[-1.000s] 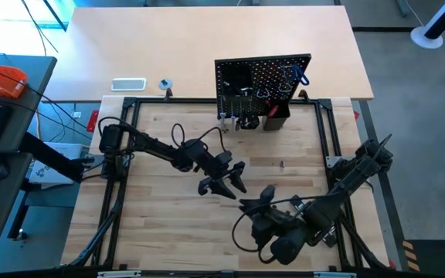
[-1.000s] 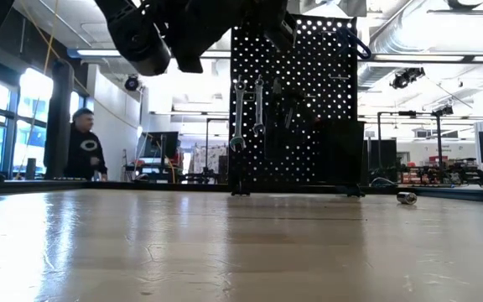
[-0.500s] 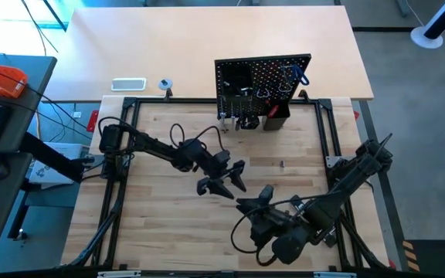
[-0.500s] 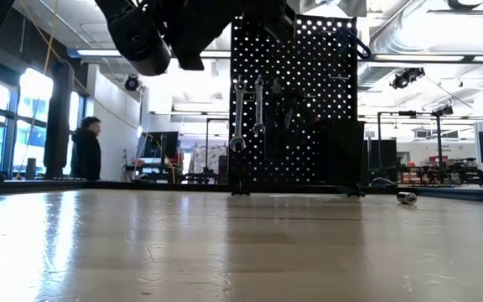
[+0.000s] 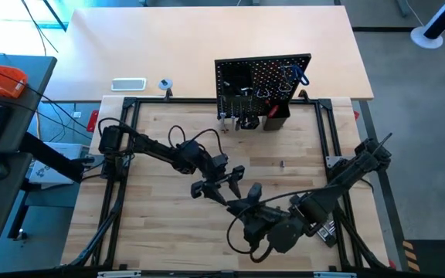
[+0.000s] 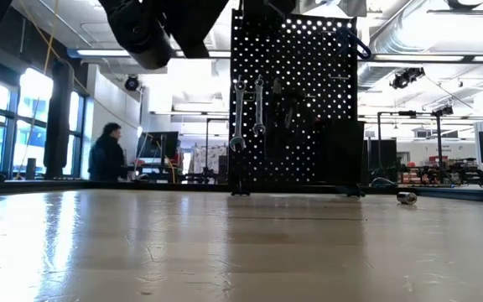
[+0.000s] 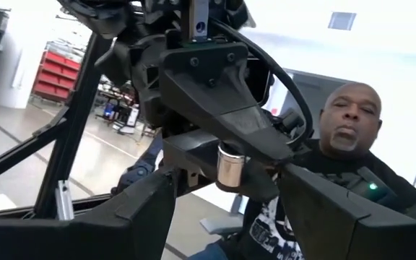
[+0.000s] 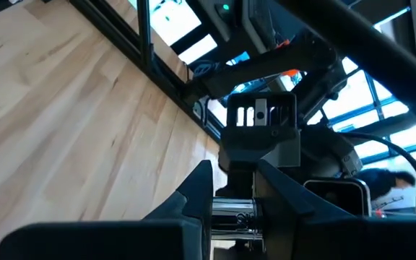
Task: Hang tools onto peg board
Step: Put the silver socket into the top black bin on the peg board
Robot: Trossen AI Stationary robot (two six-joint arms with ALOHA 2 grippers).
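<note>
Right end effector [image 5: 251,193] is gripping a short chrome metal cylinder [image 8: 233,214] above the wooden counter [image 5: 168,224], well apart from the black perforated peg board [image 5: 263,77]; the open left end effector [image 5: 221,188] is flanking it, and I am judging it rigid, light and slick, best pinched across its bare end.

High view: overhead, straight down on the whole table [image 5: 168,224] and both arms. Low view: tabletop level, facing the peg board [image 6: 296,101] and room beyond; shares the board with high view. Left wrist view: close, tilted up at the right arm. Right wrist view: close, across the tabletop.
</note>
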